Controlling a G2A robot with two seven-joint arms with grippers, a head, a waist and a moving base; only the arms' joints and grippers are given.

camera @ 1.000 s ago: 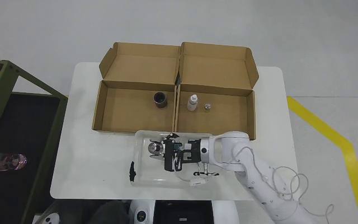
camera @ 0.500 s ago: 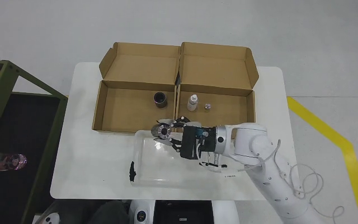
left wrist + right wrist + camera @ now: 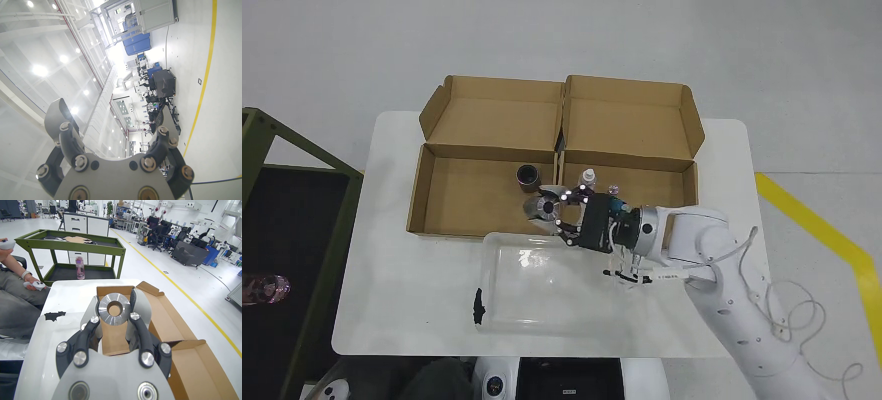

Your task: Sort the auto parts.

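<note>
White table (image 3: 392, 250), bearing everything below. On its far half, two open cardboard boxes side by side, lids folded back: left box (image 3: 457, 200) and right box (image 3: 657, 205), touching along a shared wall. In front of them, at the table's near edge, a clear plastic tray (image 3: 488, 290), far rim just beside the boxes' near walls.

Right arm lying across the tray's far right corner, right gripper (image 3: 545, 208) (image 3: 114, 308) out over the left box's near right corner. Fingers closed partway onto a metal ring (image 3: 539, 207) (image 3: 115, 319), one pad on each side of its rim. Flat face and centre hole turned toward the wrist camera. Ring held above the box floor.

Left gripper (image 3: 110, 108) pointed out across the room, tilted slightly up, fingers spread wide, nothing between them.

Inside the left box, a dark cylinder (image 3: 529, 178), upright, near the shared wall and apart from the ring. Inside the right box, a small white bottle (image 3: 588, 180), upright by the shared wall, and just beside it a small metal part (image 3: 613, 188). At the tray's left rim, a small black scrap (image 3: 478, 305) (image 3: 54, 315).
</note>
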